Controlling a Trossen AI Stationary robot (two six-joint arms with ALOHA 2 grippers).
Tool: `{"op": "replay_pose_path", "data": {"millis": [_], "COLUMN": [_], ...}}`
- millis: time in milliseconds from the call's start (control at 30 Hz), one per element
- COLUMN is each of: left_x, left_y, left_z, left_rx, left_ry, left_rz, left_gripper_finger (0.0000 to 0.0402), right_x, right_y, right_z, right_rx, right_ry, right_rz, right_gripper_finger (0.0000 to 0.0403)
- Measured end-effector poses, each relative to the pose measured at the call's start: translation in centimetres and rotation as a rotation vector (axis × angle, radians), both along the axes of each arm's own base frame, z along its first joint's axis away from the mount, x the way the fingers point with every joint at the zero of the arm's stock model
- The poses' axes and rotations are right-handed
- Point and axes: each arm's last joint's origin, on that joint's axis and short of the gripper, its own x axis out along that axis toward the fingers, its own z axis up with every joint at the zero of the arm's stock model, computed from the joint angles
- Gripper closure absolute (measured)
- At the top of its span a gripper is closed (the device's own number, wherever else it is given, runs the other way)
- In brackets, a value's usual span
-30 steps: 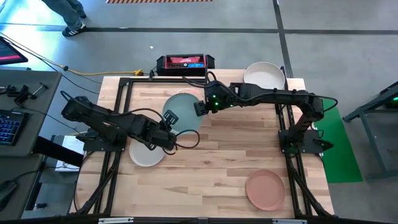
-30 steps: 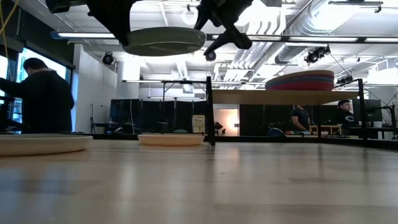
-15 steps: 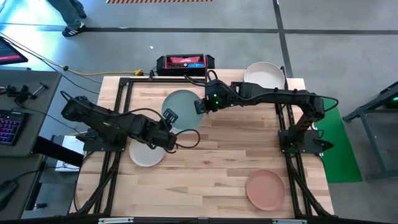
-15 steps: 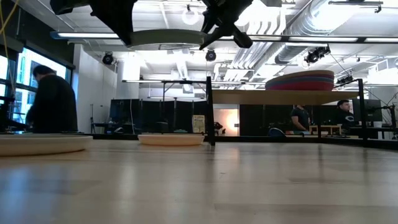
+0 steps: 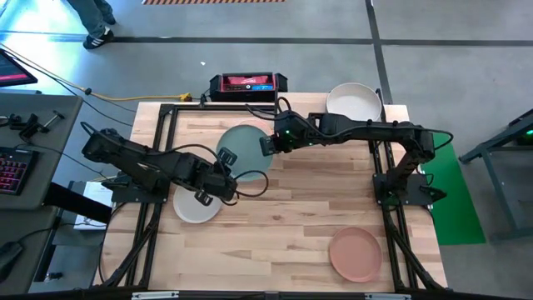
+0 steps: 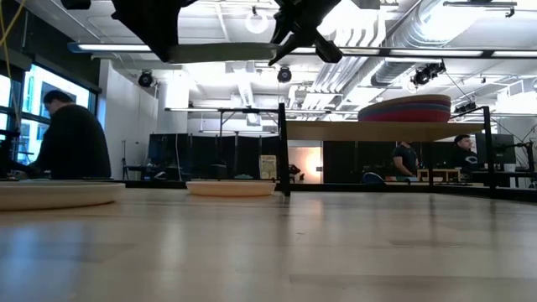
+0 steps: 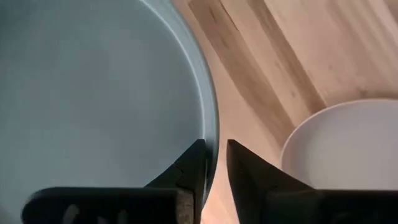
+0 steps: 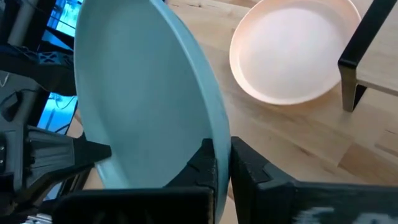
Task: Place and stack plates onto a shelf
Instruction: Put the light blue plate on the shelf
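Since one second earlier, the teal plate (image 5: 244,149) has been tilted level, as seen in the low view, where it now appears flatter; its position over the table (image 5: 291,221) in the high view is almost unchanged. The plate is held clear of the table by the right arm, as the left lets go. The left gripper (image 5: 228,177) is letting go of the near-left portion of the rim, the rim still being between its two dark fingers (image 7: 188,171) in the left wrist view. The right gripper (image 5: 268,143) is clamped on the opposite edge, the rim being seen between its fingers (image 8: 205,163) in the right wrist view.

A grey plate (image 5: 196,207) lies on the table just below the left gripper and is partly covered by the left arm. A pale pink plate (image 8: 294,50) lies on the table beyond the teal plate, beside a black post of the shelf (image 8: 380,68). A cream plate (image 5: 354,101) rests at the far right corner of the high view, and a salmon-brown plate (image 5: 356,253) lies near the front right. In the low view, a stack of plates (image 6: 405,109) rests on the shelf board. A person (image 6: 74,143) is visible in the room at the left of the low view.
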Motion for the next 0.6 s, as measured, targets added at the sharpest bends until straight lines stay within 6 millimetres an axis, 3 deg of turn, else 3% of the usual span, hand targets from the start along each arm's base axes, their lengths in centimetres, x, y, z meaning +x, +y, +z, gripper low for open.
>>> {"op": "replay_pose_path", "data": {"millis": [233,600], "left_x": [-0.2,-2.6], "left_y": [0.2,1.2], "left_z": [0.2,3.0], "left_rx": [0.003,0.048], "left_ry": [-0.051,-0.237], "left_rz": [0.087,0.197], "left_gripper_finger": [0.0301,0.0284], "right_x": [-0.8,-5.4], "right_y": [-0.3,-2.3], "right_z": [0.5,4.3], "right_rx": [0.001,-0.109], "right_ry": [0.011,0.0], "right_rz": [-0.018,-0.087], "right_gripper_finger": [0.0402,0.0402]}}
